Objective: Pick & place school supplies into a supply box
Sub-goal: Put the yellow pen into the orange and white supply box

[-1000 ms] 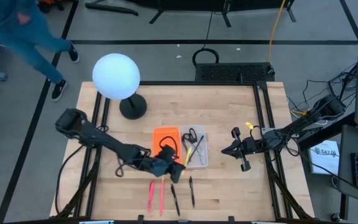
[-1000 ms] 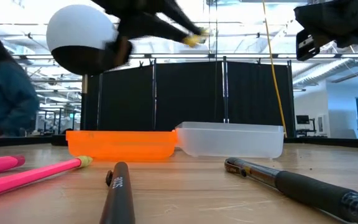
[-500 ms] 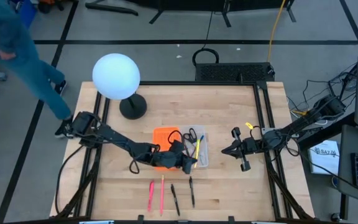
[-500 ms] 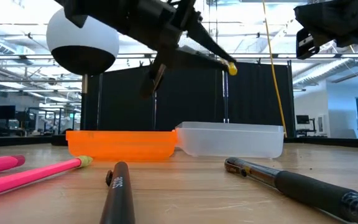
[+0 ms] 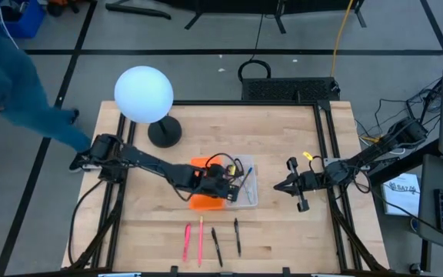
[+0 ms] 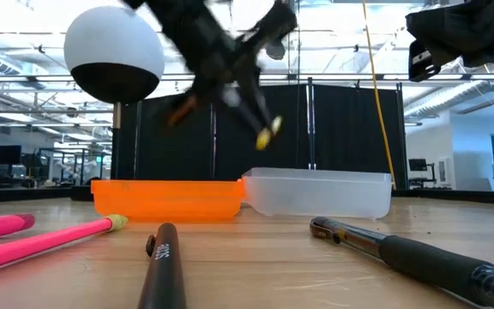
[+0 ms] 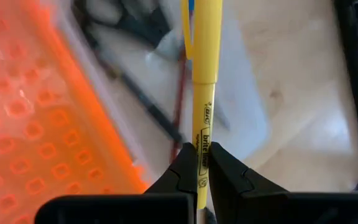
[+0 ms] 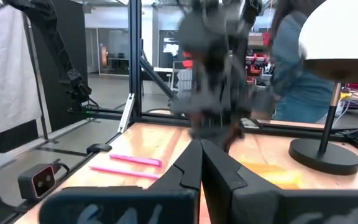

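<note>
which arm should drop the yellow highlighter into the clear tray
Left. The left pincer is already shut on the yellow highlighter and hangs right over the clear tray. The right pincer is shut on nothing, off to the tray's side.

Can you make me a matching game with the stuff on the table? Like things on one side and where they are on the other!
Things:
1. yellow highlighter
2. scissors
3. pink pens
4. lamp

Places:
A. lying in the clear half of the supply box
B. standing at the table's far left corner
C. held in the left gripper jaws
D. lying on the wood near the table's front edge

Pairs: 1-C, 2-A, 3-D, 4-B
</note>
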Tool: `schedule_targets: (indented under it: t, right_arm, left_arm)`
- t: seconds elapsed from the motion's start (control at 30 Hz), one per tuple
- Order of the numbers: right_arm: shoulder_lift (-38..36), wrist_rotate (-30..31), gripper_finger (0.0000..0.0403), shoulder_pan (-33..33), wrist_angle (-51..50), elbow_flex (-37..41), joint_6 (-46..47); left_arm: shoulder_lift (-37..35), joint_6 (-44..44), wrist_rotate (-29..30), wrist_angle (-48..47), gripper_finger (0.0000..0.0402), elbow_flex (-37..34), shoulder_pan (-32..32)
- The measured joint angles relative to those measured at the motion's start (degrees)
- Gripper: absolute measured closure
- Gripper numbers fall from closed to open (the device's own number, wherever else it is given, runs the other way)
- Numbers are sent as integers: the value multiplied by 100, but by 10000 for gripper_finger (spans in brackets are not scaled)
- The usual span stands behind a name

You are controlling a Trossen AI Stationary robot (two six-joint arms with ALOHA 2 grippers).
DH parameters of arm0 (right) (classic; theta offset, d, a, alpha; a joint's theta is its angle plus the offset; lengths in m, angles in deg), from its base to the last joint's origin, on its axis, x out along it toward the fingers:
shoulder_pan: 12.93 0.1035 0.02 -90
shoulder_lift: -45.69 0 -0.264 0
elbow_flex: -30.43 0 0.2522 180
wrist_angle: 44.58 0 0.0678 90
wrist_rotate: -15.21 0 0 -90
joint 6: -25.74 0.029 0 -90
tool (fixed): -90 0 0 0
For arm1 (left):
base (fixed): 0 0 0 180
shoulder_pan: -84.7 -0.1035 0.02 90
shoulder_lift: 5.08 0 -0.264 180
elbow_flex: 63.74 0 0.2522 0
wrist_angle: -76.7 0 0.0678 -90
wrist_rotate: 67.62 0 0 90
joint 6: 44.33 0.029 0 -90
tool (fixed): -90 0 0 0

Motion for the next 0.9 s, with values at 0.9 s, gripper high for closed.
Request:
schedule_targets:
  t: [0.9]
  right_arm:
    - [-314, -750, 403, 98, 0, 313, -265]
  left_arm:
    - [1418, -867, -930, -2248, 382, 2691, -362]
